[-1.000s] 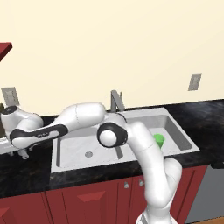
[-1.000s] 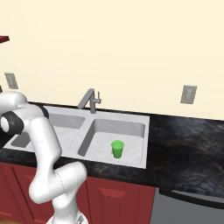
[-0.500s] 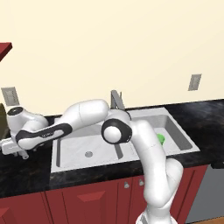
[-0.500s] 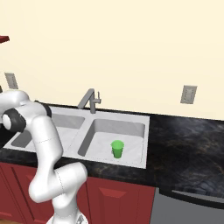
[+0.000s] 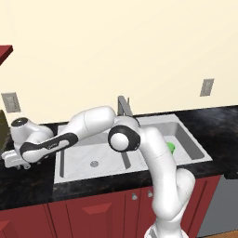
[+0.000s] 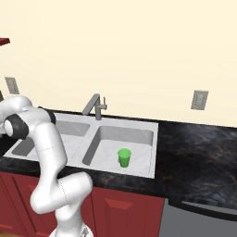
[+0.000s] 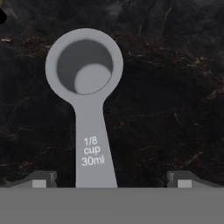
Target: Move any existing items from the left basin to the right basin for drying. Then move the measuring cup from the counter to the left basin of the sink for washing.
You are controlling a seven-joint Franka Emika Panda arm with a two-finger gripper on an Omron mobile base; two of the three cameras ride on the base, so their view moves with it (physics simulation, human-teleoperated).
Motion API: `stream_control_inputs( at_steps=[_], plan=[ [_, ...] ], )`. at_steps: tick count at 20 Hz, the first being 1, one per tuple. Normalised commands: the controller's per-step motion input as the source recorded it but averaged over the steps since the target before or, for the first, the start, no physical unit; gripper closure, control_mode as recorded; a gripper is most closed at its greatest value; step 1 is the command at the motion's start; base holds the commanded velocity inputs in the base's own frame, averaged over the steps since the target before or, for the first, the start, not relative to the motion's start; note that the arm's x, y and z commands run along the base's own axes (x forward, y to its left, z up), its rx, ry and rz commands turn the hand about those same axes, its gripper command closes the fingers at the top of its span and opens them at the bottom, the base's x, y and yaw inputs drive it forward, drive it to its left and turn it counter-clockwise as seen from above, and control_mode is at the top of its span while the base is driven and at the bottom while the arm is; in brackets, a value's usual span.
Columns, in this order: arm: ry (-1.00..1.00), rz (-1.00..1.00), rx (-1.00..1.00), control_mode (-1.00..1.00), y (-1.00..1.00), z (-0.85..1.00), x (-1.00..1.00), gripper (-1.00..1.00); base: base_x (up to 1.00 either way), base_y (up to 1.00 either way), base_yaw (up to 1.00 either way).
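Reaching far to the left of the left base view, the white arm stretches across the sink (image 5: 62,173) and ends at the gripper (image 5: 11,160) over the counter (image 5: 28,186) at the frame's left edge, low above the black stone. Whether it touches anything there I cannot tell from that view (too small, hand blocks it).

Hand view: the measuring cup (image 7: 85,70) lies flat on the counter (image 7: 175,87), round bowl in the upper left of the frame, flat grey handle running straight down to the bottom centre, printed "1/8 cup 30ml". Two dark fingertips (image 7: 40,179) poke up at the bottom, one at lower left, one at lower right, the handle between them and clear of both. Jaws spread wide, nothing gripped.

Moving right in the left base view: left basin (image 5: 74,155) sits left of centre with its round drain showing, partly crossed by the arm. The faucet (image 5: 123,106) stands behind the divider at centre. Right basin (image 5: 188,139) is right of centre, and a sliver of the green tumbler (image 5: 171,147) peeks out beside the arm's forearm.

Right base view: arm fills the lower left, left basin (image 6: 74,127) mostly behind it. Faucet (image 6: 95,106) left of centre. Right basin (image 6: 139,136) at centre holds the green tumbler (image 6: 123,157), upright, rim up, toward the near wall (so that one is already in the drying side). Black counter (image 6: 199,152) runs off to the right; a wall outlet (image 6: 199,100) sits at upper right.
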Motion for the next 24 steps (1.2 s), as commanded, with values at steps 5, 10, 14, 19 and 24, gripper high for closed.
stream_control_inputs(
  at_steps=[5,10,14,19,24],
  plan=[
    [0.02,0.00,0.00,-1.00,0.03,-0.12,0.04,1.00,0.00,0.00,0.00],
    [0.03,0.00,0.00,-1.00,0.07,-0.07,0.11,1.00,0.00,0.00,0.00],
    [0.03,0.00,0.00,-1.00,0.03,-0.01,0.07,1.00,0.00,0.00,0.00],
    [0.05,0.00,0.00,-1.00,0.05,-0.02,0.03,1.00,0.00,0.00,0.00],
    [0.01,-0.01,0.00,-1.00,0.06,0.01,-0.01,1.00,0.00,0.00,0.00]
  ],
)
